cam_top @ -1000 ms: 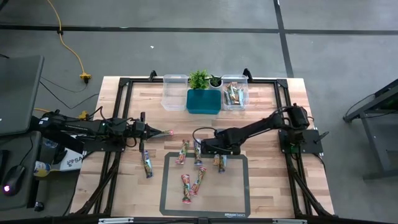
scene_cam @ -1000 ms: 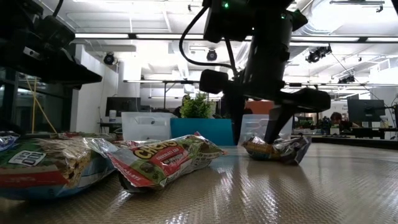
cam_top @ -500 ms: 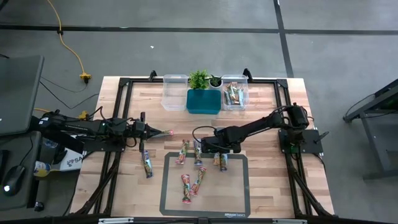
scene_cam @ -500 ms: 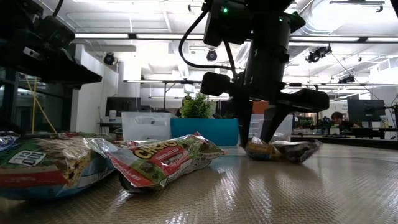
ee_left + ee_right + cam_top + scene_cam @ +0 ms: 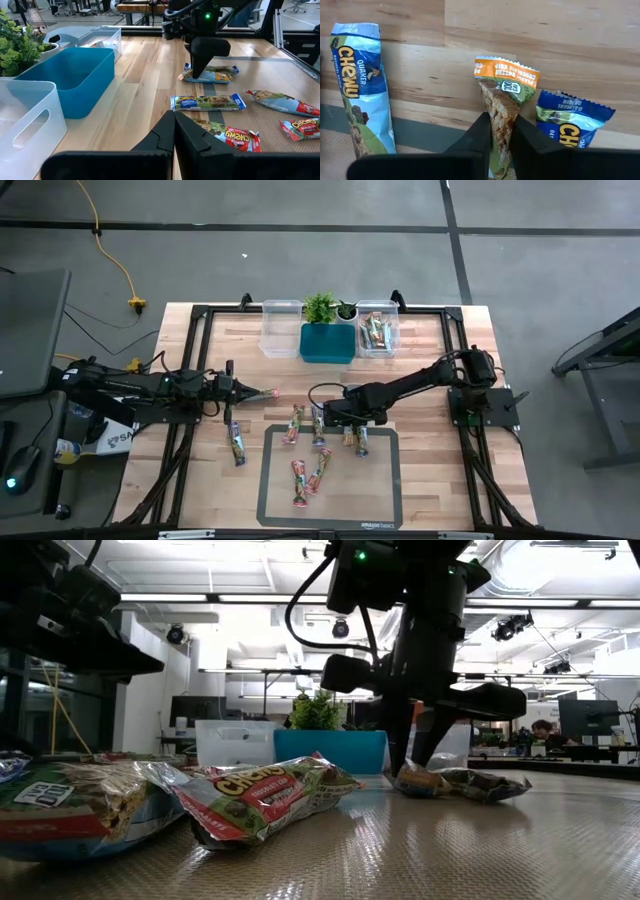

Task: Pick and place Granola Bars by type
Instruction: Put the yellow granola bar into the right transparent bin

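While right pincer (image 5: 500, 137) grips orange-topped bar (image 5: 502, 95), neighbour bar (image 5: 357, 85) reads "CHEWY QUAKER".

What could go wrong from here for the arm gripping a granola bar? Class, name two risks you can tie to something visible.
The right gripper pinches the orange-topped bar along a narrow strip of slick wrapper, so the bar may slip or twist as it lifts. The blue oatmeal raisin bar lies close beside it, so it could be nudged or dragged along. The left gripper waits shut, away from the bars.
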You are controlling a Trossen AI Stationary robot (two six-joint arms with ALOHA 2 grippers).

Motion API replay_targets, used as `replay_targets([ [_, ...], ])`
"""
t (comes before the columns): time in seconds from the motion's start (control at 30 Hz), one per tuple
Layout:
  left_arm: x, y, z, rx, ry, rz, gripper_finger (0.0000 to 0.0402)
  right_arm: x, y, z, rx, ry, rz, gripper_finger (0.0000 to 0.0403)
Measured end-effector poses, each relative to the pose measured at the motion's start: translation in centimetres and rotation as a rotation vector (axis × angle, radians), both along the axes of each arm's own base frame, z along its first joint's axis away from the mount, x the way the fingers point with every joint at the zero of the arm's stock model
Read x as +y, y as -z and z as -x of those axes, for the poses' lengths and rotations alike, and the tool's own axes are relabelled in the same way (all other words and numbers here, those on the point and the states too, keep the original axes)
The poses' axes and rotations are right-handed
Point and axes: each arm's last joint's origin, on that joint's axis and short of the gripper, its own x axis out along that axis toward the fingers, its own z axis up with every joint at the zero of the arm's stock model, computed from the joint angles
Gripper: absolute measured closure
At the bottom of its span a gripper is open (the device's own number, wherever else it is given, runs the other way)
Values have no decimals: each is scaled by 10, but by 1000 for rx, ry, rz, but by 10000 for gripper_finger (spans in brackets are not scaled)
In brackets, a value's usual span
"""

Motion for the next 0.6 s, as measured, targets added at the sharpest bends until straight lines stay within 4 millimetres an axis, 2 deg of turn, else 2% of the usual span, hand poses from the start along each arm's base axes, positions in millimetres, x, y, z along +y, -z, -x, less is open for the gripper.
replay_targets([
  [0.6, 0, 0, 0, 0, 0, 0, 400, 2, -6, -15, -164, -82, 7, 374],
])
